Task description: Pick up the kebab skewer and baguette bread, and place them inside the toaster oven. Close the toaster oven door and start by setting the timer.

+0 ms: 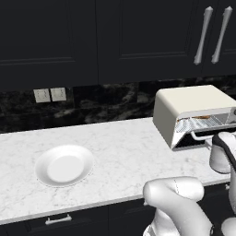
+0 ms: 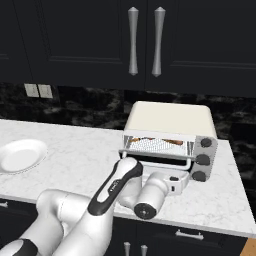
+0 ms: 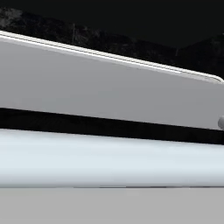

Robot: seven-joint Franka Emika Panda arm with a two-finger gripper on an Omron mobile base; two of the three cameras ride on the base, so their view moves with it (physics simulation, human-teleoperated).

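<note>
White glossy arm [image 2: 75, 215] with rounded bulbous links, dark grey joint bands and a dark round end cap at the wrist.

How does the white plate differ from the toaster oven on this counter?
The plate is round, flat and white; the toaster oven is a boxy cream appliance. The plate lies empty at the left; the oven stands at the right, door partly open, with food on its rack. Both rest on the marble counter.
</note>
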